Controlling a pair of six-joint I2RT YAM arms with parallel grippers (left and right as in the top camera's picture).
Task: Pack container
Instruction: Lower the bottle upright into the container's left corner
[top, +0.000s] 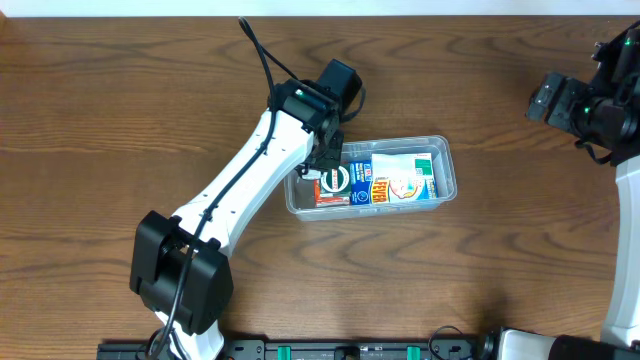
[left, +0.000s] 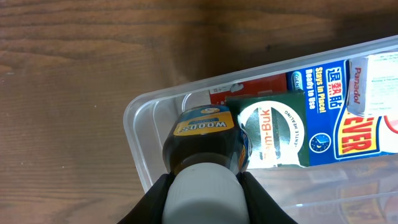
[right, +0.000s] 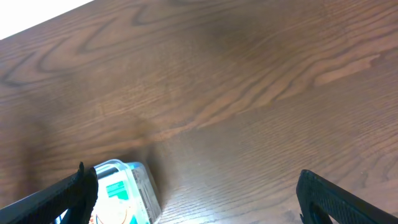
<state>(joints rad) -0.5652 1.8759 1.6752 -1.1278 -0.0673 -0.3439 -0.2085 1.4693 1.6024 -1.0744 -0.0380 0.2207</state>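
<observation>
The clear plastic container (top: 440, 148) sits mid-table and holds several small boxes: a dark green one (left: 280, 134), a blue one (left: 323, 112), a red one (left: 233, 92) and a white one (top: 410, 178). My left gripper (top: 325, 160) is over the container's left end, shut on a small dark bottle (left: 205, 140) with a yellow label and white cap (left: 202, 196). The bottle's base hangs inside the left end (left: 146, 124), beside the green box. My right gripper (top: 560, 100) is open and empty at the far right; its wrist view shows the container's right end (right: 134, 180).
Brown wood table (top: 120, 100) all round the container. The left arm (top: 240, 190) runs diagonally from the front left base (top: 180, 275) to the container. The right arm stands along the right edge (top: 625, 200).
</observation>
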